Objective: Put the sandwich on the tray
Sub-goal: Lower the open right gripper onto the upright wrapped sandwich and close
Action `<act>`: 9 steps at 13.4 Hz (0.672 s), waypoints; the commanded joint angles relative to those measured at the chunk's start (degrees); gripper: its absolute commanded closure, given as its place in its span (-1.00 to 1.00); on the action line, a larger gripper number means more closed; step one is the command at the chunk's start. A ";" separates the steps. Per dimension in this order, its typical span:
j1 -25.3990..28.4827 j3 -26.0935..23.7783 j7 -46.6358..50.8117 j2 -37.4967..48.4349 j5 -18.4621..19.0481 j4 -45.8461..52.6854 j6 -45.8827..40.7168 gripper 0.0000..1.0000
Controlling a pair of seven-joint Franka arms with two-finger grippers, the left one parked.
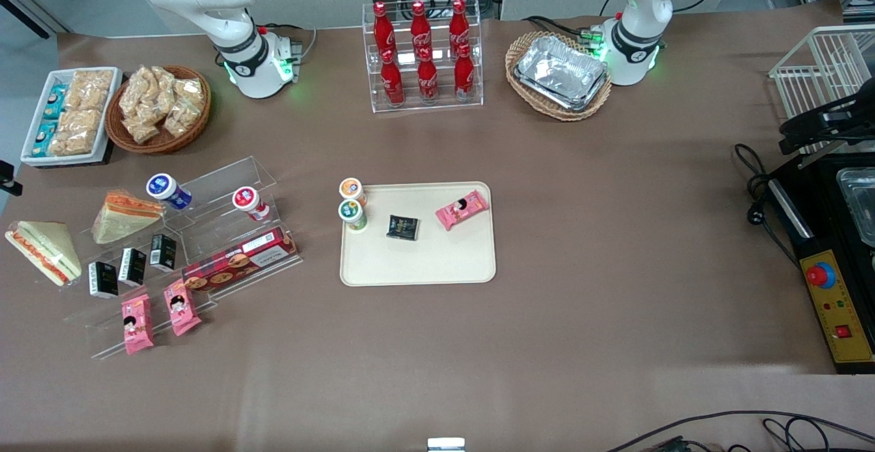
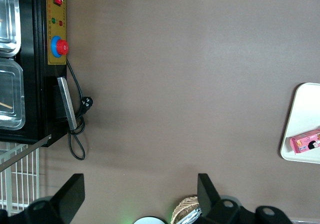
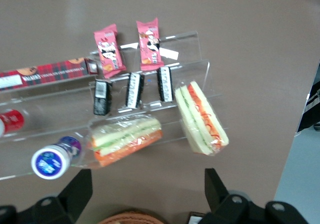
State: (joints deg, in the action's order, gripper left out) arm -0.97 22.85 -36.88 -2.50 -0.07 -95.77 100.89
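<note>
Brown table: sandwich (image 3: 201,118) lies on clear acrylic rack (image 3: 200,49), below and clear of gripper (image 3: 147,196), fingers (image 3: 77,194) spread wide, holding nothing. Tray (image 1: 437,267) sits mid-table.

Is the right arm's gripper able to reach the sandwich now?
Probably yes: the gripper hangs open above the sandwich, and nothing covers it. The other sandwich lies beside it, apart.
</note>
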 commanded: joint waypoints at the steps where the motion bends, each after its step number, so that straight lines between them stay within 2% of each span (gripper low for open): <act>1: 0.01 4.30 -10.27 -3.47 -0.28 0.49 2.63 -1.00; 4: -1.39 5.19 -21.18 -7.25 -0.63 0.23 6.32 -1.00; 6: -2.28 5.10 -26.02 -9.44 -2.38 -0.30 7.91 -1.00; 9: -2.98 5.10 -29.21 -12.96 -2.57 -0.47 10.72 -1.00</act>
State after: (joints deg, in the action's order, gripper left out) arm -3.14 27.90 -62.65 -12.62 -1.50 -96.43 108.93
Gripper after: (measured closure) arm 0.000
